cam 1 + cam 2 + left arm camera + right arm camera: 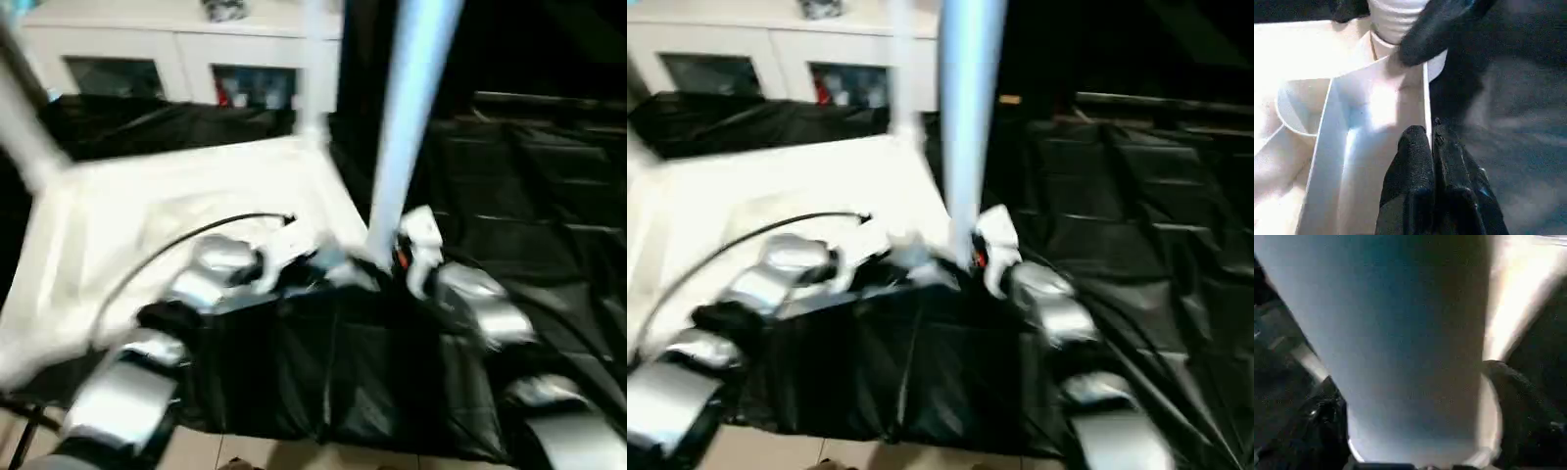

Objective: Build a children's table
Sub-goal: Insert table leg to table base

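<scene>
The children's table lies upside down on a black sheet, its white tabletop (147,215) showing the ribbed underside. One white leg (407,117) stands upright in the near right corner socket, its ribbed base (1396,17) seated there. My right gripper (392,259) is around the foot of this leg, and the leg (1400,342) looms close in the right wrist view. My left gripper (1431,134) is shut on the thin edge wall of the tabletop (1426,98), just beside that corner. Two more legs stand upright, one at the far left (20,108) and one at the back corner (313,69).
A white cabinet (176,59) with glass doors stands behind the tabletop. Black sheeting (529,196) covers the surface to the right and hangs down the front edge. A black cable (186,240) arcs over the tabletop by my left forearm. Light floor shows below.
</scene>
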Motion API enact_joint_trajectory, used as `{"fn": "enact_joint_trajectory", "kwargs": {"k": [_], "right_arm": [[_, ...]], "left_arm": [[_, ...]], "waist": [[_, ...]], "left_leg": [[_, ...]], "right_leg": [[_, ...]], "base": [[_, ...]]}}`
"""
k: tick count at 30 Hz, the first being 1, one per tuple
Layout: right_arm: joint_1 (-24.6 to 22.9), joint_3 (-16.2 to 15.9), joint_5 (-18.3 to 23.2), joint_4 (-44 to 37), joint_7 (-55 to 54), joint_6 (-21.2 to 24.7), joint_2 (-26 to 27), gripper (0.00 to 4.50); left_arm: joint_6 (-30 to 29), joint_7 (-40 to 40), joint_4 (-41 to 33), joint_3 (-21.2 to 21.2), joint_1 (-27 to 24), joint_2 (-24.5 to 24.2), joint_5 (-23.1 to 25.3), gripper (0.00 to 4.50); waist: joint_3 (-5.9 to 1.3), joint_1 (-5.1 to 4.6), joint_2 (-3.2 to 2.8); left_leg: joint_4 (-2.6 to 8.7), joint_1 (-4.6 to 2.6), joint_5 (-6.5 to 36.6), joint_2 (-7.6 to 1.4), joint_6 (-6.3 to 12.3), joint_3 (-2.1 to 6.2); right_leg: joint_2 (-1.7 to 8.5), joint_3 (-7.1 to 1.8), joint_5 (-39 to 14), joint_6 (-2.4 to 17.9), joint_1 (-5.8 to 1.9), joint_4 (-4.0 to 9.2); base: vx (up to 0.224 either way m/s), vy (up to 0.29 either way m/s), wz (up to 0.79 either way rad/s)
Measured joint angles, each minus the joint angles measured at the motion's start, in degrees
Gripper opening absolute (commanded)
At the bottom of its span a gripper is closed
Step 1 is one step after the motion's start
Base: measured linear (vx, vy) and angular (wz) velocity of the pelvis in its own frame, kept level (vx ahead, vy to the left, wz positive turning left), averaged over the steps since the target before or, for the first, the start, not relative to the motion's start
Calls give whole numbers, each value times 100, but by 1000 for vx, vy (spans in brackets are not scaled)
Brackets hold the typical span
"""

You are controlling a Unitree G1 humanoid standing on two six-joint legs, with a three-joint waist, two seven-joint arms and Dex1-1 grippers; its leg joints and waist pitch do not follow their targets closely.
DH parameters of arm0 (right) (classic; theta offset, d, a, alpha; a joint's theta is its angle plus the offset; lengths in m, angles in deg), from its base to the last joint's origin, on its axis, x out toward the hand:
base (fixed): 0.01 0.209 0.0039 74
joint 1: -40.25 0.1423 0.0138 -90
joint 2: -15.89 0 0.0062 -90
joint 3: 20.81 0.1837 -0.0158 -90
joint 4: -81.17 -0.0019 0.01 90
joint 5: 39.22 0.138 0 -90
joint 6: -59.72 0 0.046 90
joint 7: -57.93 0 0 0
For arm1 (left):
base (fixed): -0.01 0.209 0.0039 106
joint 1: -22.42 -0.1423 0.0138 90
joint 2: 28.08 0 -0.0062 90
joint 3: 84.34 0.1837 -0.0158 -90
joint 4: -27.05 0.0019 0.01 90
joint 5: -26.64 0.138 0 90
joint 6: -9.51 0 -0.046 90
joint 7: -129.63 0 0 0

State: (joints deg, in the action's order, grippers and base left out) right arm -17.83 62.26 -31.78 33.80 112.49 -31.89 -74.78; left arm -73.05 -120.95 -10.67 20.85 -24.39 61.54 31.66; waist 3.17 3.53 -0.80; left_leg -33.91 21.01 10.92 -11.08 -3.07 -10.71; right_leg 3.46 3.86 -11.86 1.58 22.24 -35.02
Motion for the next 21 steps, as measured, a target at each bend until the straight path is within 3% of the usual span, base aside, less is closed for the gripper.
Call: {"fn": "enact_joint_trajectory", "kwargs": {"k": [3, 8, 21], "right_arm": [[-114, -209, 102, -335, 767, 135, -228, 381], [-192, -432, 156, -625, 1545, 297, -392, 343], [-420, -255, 310, -803, 1270, 466, -124, 327]], "left_arm": [[44, -374, 3, 46, -6, -153, -76, 0], [190, -815, 12, 109, -9, -284, -102, 0], [257, -907, 32, 116, -12, -358, -100, 0]], "waist": [[2, 15, 0], [2, 54, 2], [2, 76, 3]], "left_leg": [[-2, 1, 0, 1, 0, -2], [-2, 3, 1, 0, -3, -2], [-2, -1, 14, -3, -27, -3]], "right_leg": [[2, 0, 0, 0, 0, -1], [3, 0, 0, 0, 0, 0], [1, 0, 1, 0, 1, -4]], "base": [[0, 0, 0], [0, 0, 0], [0, 0, 0]]}}
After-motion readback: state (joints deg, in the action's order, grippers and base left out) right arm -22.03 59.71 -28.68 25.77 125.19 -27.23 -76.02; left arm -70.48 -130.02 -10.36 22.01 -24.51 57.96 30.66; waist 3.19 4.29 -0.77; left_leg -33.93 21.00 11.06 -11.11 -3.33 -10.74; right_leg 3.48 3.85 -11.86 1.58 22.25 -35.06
